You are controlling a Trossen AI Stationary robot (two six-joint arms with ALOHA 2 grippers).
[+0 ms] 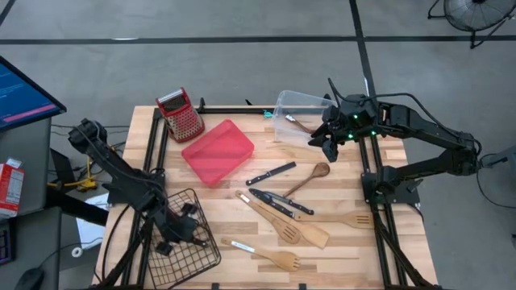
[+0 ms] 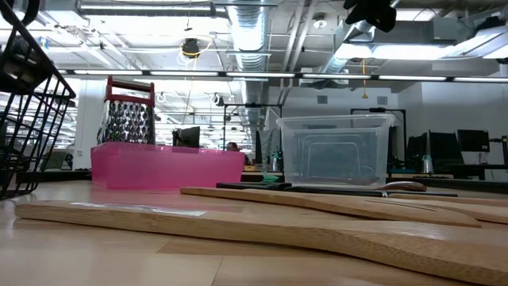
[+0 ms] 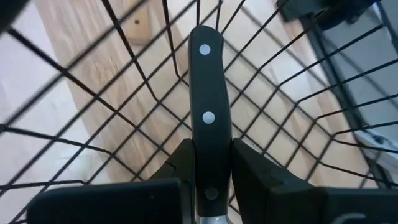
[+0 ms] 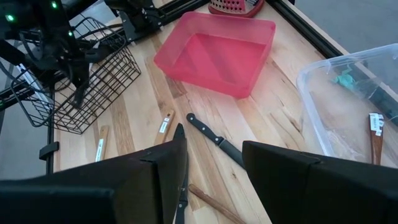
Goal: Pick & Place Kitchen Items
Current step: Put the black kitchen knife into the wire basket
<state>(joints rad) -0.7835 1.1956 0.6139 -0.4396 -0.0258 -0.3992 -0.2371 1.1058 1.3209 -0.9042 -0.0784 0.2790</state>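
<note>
My left gripper (image 1: pixel 179 228) is down inside the black wire basket (image 1: pixel 189 242) at the table's near left, shut on a black-handled knife (image 3: pixel 207 93). My right gripper (image 4: pixel 214 168) hangs open and holds nothing, high above the table beside the clear plastic bin (image 1: pixel 300 111) at the far right. Three more black-handled knives (image 1: pixel 271 173) (image 1: pixel 280 202) lie flat mid-table. Among them lie a wooden spoon (image 1: pixel 309 179), wooden turners (image 1: pixel 292 228) (image 1: pixel 347 218) and a slotted spatula (image 1: pixel 270 257). My left gripper pinches the knife's black handle (image 3: pixel 208 174) between its two fingers (image 3: pixel 181 163), at the end nearest the steel blade. The fingers slant down from above into the basket. The riveted handle reaches forward past the fingertips toward the basket's wire wall. Where the blade sits is hidden.
A red tray (image 1: pixel 218 151) lies mid-left with a red-topped box grater (image 1: pixel 181 113) behind it. The clear bin holds a wooden utensil (image 4: pixel 375 134), and a green piece (image 4: pixel 343 79) lies beside it. Dark frame rails (image 1: pixel 369 173) run along both table sides.
</note>
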